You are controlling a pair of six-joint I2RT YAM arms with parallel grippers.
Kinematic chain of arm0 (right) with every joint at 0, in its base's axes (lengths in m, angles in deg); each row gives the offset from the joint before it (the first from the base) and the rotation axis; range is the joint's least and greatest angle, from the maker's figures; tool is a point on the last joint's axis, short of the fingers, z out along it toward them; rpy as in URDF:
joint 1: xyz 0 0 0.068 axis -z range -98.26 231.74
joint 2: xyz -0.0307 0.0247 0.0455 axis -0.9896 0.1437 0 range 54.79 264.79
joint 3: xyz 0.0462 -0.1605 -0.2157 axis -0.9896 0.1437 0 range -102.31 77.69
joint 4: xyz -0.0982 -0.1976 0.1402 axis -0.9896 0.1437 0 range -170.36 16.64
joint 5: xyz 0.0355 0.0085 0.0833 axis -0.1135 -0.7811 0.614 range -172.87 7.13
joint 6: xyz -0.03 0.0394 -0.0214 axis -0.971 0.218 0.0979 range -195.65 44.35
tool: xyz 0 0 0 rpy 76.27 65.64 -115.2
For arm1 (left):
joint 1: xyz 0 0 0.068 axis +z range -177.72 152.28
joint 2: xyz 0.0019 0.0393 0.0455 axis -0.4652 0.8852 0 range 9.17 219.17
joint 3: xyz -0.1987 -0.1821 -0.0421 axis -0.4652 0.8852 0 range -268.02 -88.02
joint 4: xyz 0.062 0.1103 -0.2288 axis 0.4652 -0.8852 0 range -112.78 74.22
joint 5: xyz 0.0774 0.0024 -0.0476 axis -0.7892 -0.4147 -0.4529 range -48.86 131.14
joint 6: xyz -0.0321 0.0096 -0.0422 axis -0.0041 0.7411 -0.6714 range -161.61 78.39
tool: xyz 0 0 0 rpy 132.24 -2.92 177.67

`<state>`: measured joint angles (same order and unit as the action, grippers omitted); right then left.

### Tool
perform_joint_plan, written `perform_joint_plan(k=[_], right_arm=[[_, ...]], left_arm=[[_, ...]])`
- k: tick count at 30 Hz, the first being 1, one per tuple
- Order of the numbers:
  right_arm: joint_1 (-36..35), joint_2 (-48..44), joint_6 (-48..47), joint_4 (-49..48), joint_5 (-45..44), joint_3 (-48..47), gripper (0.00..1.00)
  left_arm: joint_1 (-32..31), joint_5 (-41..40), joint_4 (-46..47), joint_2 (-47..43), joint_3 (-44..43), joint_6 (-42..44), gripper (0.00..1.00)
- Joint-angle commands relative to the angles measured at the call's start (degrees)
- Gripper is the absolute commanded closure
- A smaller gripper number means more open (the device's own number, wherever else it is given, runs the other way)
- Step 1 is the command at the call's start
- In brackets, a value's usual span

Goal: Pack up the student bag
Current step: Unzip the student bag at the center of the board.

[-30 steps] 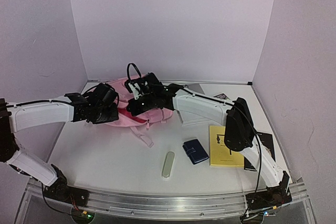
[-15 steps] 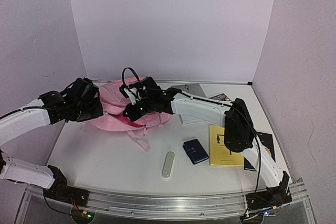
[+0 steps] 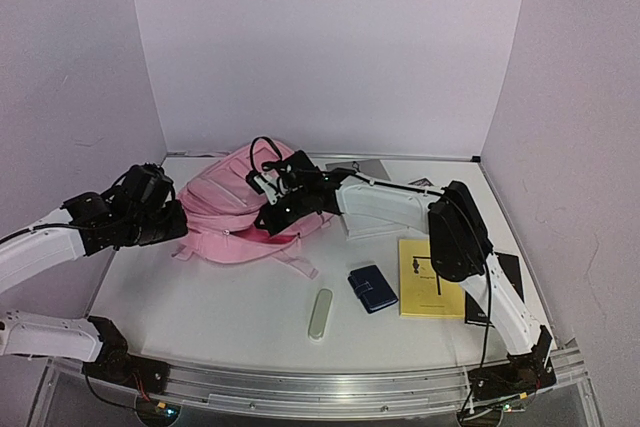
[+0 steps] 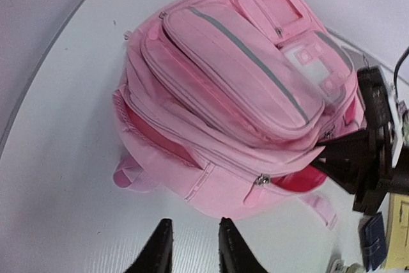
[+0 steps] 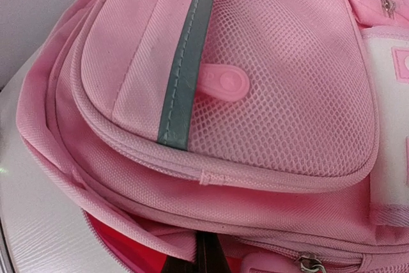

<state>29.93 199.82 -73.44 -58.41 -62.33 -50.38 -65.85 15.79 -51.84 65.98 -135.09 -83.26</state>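
The student bag point(image 3: 232, 209) is a big pink backpack lying front side up at the back left of the table. Its main zip gapes at the near right side and shows a red lining point(image 4: 300, 180). My left gripper point(image 3: 180, 221) hovers just left of the bag, a short way off it. In the left wrist view its fingers point(image 4: 195, 225) stand a little open over bare table, nothing between them. My right gripper point(image 3: 275, 219) is at the bag's point(image 5: 255, 81) right side, and its shut fingers point(image 5: 203, 242) pinch the pink lip of the opening.
A yellow book point(image 3: 430, 277), a dark blue wallet point(image 3: 372, 288) and a pale oblong case point(image 3: 320, 314) lie right of and in front of the bag. A black item point(image 3: 506, 277) lies by the right arm. Grey papers point(image 3: 366, 168) rest near the back wall.
My left gripper has let go of the bag, opened slightly and drawn back to the left. The bag has settled a little, front side up as before, with the right gripper still on it.
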Motion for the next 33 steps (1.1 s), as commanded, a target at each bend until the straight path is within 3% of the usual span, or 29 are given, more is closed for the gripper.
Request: perform_joint_plan(k=[1,5,15,25,33], right_arm=[[-0.04,-3.90,7.03,-1.74,5.92,-3.65,1.00],[-0.31,-4.46,7.81,-1.74,6.36,-3.45,1.00],[-1.13,-5.94,9.36,-1.74,7.78,-3.10,1.00],[-2.03,-6.60,9.48,-1.71,8.61,-2.81,1.00],[-2.07,-6.87,9.61,-1.70,8.61,-2.53,1.00]], left_arm=[[0.25,6.31,8.57,1.89,2.93,2.17,0.63],[0.25,7.34,11.74,6.33,3.16,3.89,0.55],[0.21,9.94,18.54,17.50,0.80,8.07,0.65],[0.25,10.63,22.51,22.75,-0.74,10.18,0.66],[0.27,5.83,20.20,23.18,-1.10,8.62,0.86]])
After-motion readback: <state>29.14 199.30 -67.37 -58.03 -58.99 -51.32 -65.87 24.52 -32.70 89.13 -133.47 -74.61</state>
